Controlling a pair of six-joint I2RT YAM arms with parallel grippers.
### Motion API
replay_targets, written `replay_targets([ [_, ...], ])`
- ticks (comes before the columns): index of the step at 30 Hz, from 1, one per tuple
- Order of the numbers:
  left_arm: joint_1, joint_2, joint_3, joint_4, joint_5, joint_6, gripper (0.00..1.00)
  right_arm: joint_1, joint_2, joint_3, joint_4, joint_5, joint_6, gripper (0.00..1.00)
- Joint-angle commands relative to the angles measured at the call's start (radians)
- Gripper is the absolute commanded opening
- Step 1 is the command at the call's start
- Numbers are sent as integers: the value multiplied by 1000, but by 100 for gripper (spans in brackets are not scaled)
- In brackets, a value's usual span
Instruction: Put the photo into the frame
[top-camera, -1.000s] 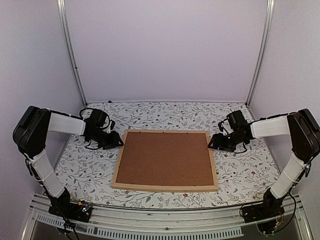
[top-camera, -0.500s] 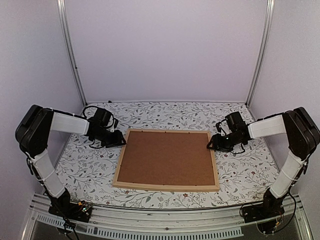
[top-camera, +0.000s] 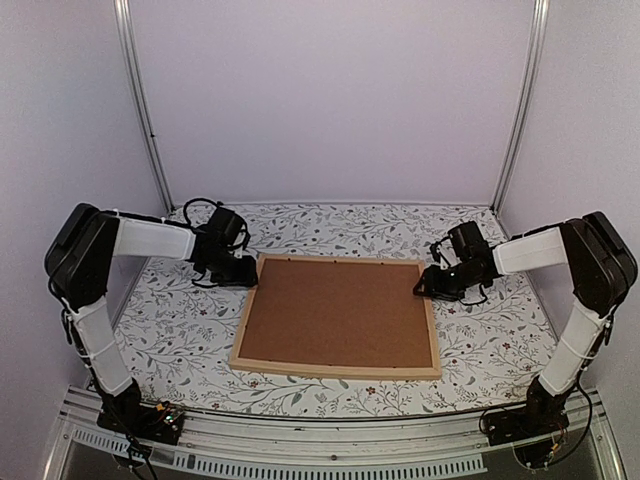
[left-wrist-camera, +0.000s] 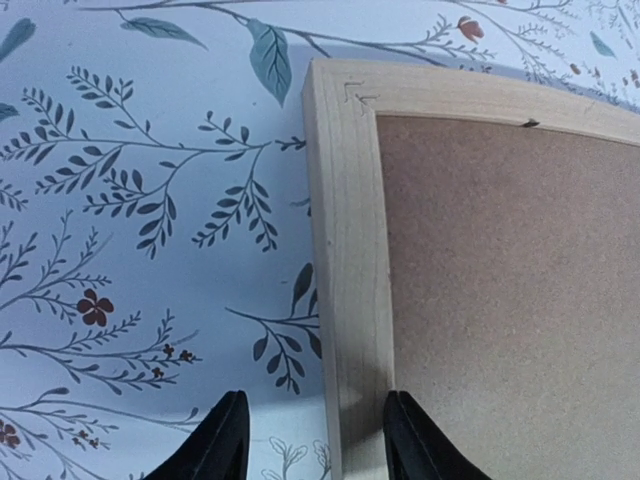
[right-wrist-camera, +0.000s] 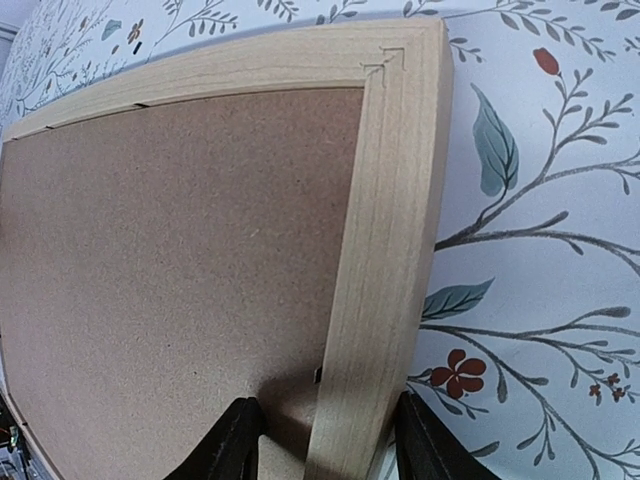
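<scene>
Lying flat in the middle of the flower-patterned tabletop (top-camera: 180, 340), the large rectangular frame of thin light-wood strips (top-camera: 335, 369) has its long axis running left to right, and a plain brown backing board (top-camera: 338, 310) fills its opening.

The dark red-and-white photo shows in none of the views. I cannot tell whether it sits under the board or is somewhere else.

The two arms meet the frame from opposite ends, each as close to it as the other. The left tool (top-camera: 243, 272) is at the frame's far left corner and the right tool (top-camera: 425, 288) is on the right short rail, just near of the far right corner.

From the left wrist, the jaws stand apart astride the left short rail. The outer finger (left-wrist-camera: 228, 440) is over bare cloth, clear of the wood, and the inner one is at the seam between rail and board.

From the right wrist, the jaws also stand apart astride their rail. The inner finger (right-wrist-camera: 240, 440) is over the board, short of the wood. The outer one is hard by the rail's outside edge, though I cannot tell if it touches.

Each rail runs along its tool's line of sight, so closing the jaws would pinch across the rail's width. I judge the coming move to be a two-ended grip on the short sides, which depends on both ends rising together.
</scene>
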Motion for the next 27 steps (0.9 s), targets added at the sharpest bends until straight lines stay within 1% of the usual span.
replay_targets([
  [1, -103, 108, 22, -99, 2, 37, 48, 25, 83, 2, -39, -7, -15, 48],
  [9, -203, 181, 69, -152, -81, 17, 48, 33, 103, 9, -38, -10, -17, 47],
  [12, -224, 196, 71, -174, -119, -2, 48, 33, 105, 7, -38, -9, -18, 46],
  [16, -226, 116, 51, -162, -144, -12, 50, 34, 100, 0, -37, -5, -19, 46],
  [20, -221, 10, 36, -131, -135, -14, 55, 33, 99, -6, -26, -15, -13, 46],
  [23, -190, -65, 3, -89, -81, -29, 60, 33, 98, -11, -19, -19, -7, 46],
  [27, -125, -138, -66, -26, -3, -50, 61, 33, 95, -18, -19, -19, -8, 46],
])
